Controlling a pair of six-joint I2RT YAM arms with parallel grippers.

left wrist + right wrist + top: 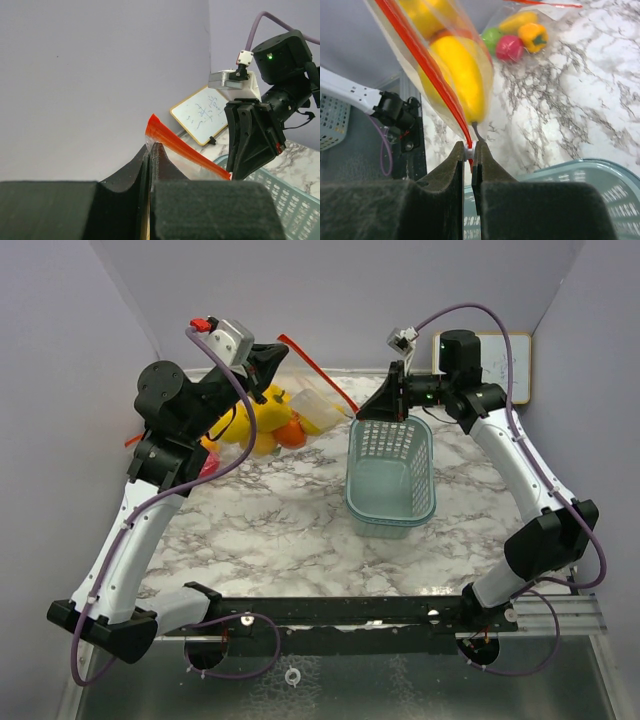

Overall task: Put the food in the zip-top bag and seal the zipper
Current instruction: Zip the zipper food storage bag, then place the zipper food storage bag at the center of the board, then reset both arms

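A clear zip-top bag (300, 405) with a red zipper strip (320, 370) hangs stretched between both grippers at the back of the table. My left gripper (272, 358) is shut on the bag's corner by the zipper's far end (151, 146). My right gripper (365, 412) is shut on the white zipper slider (471, 149) at the strip's other end. Inside the bag are a large yellow fruit (265, 410) (460, 75) and an orange one (290, 432). Green (492, 37), red-pink (509, 48) and orange-yellow (532, 36) fruits lie low in the plastic on the table.
The pale green mesh basket (390, 475) stands on the marble table just below my right gripper, its rim also in the right wrist view (580, 172). A small whiteboard (505, 365) leans on the back right wall. Walls close in the back and both sides.
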